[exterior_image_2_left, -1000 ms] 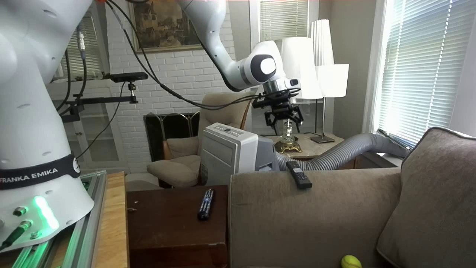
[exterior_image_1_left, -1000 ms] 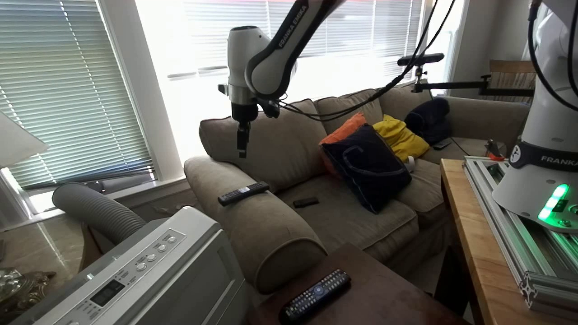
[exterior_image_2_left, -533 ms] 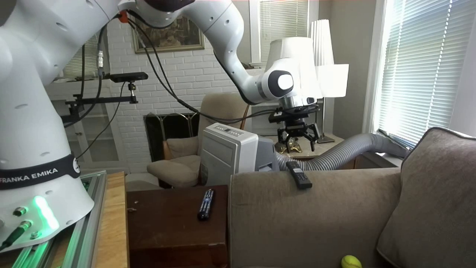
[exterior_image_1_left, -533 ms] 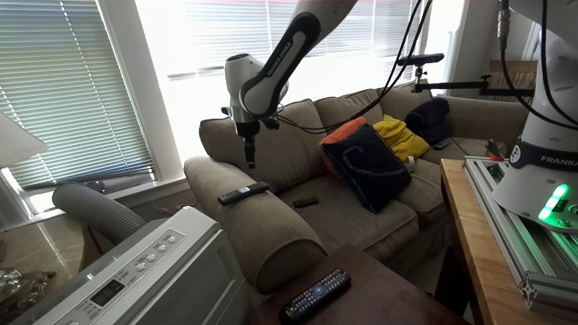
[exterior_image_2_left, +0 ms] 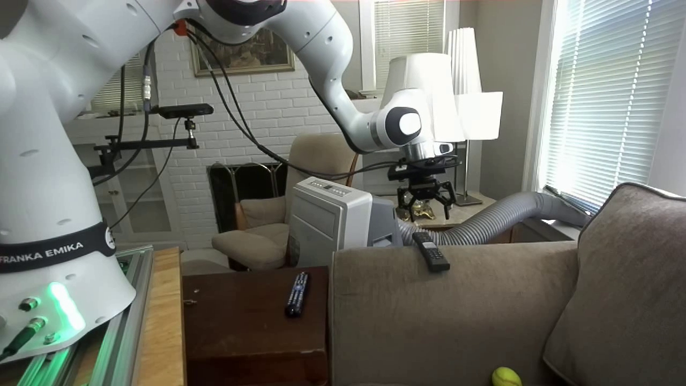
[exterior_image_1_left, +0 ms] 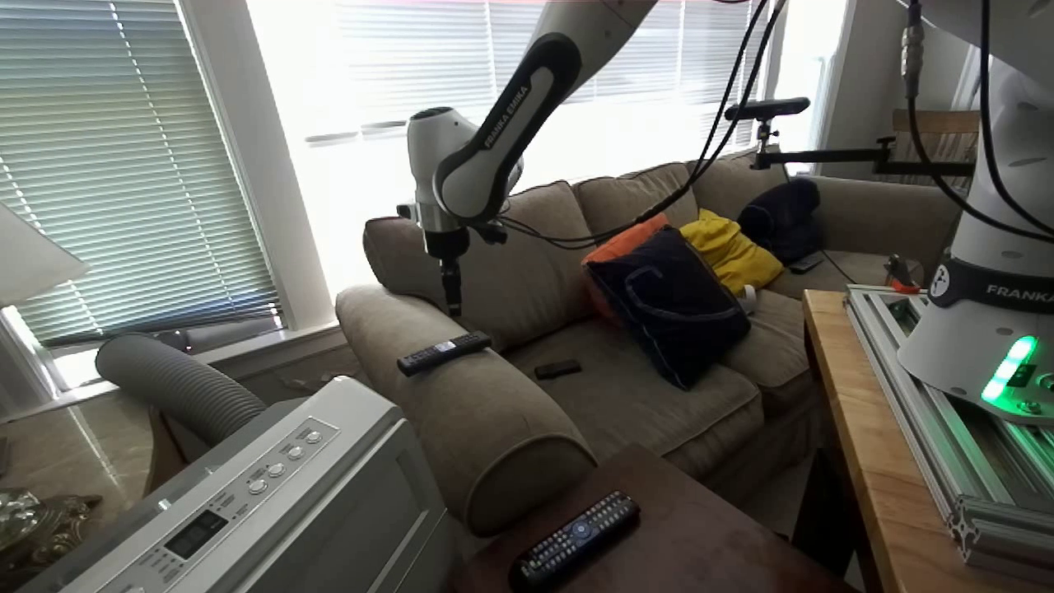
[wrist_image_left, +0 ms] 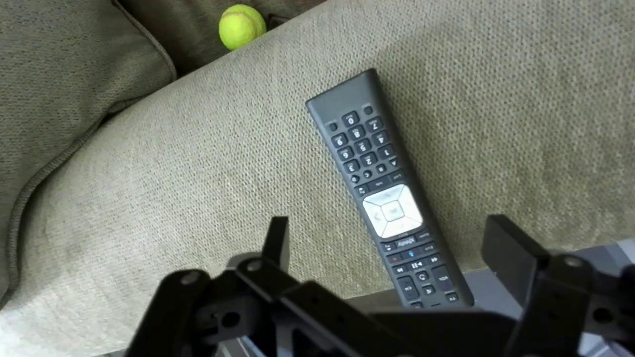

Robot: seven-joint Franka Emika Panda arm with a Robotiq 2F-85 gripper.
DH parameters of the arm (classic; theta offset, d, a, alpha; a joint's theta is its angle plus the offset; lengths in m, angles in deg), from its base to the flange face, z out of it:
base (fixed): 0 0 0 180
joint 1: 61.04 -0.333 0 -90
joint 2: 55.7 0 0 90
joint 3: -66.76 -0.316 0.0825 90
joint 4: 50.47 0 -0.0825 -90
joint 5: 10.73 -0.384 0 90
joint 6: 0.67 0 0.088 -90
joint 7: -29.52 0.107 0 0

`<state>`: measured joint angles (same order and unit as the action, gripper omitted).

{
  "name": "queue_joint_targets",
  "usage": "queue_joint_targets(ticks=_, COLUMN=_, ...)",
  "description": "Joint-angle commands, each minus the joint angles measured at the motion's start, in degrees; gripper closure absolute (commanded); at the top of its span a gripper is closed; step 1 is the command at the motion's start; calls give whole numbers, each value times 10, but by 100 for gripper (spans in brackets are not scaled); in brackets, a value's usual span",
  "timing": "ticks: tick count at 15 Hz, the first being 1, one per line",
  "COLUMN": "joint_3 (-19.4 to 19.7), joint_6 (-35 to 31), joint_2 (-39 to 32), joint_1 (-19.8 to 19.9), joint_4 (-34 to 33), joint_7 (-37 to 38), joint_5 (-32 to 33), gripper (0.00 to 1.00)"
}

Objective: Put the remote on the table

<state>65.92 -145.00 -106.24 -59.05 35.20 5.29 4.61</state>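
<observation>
Well, the gripper is hanging, fingers spread, and the black remote is lying below it on the sofa arm; the table (I'm spotting a glossier remote on it) is standing lower, to one side.

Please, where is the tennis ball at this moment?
In the wrist view, the tennis ball shows at the upper left, just past the sofa armrest and to the right of the back cushion.
</observation>
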Motion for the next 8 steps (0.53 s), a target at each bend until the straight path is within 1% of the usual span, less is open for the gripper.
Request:
queue_joint_targets(ticks=1, joint_3=-24, joint_6=-1, joint_2=-39, joint_1=23, joint_4=-33, joint_7=-68, joint_5=2, gripper=0)
queue_joint_targets(ticks=4, joint_3=-26, joint_6=9, joint_2=-72, joint_1=35, joint_4=-66, joint_7=-111, joint_5=5, gripper=0)
queue_joint_targets(ticks=8, joint_3=-47, joint_6=20, joint_2=-115, joint_1=58, joint_4=-114, joint_7=-187, joint_5=-11, gripper=0)
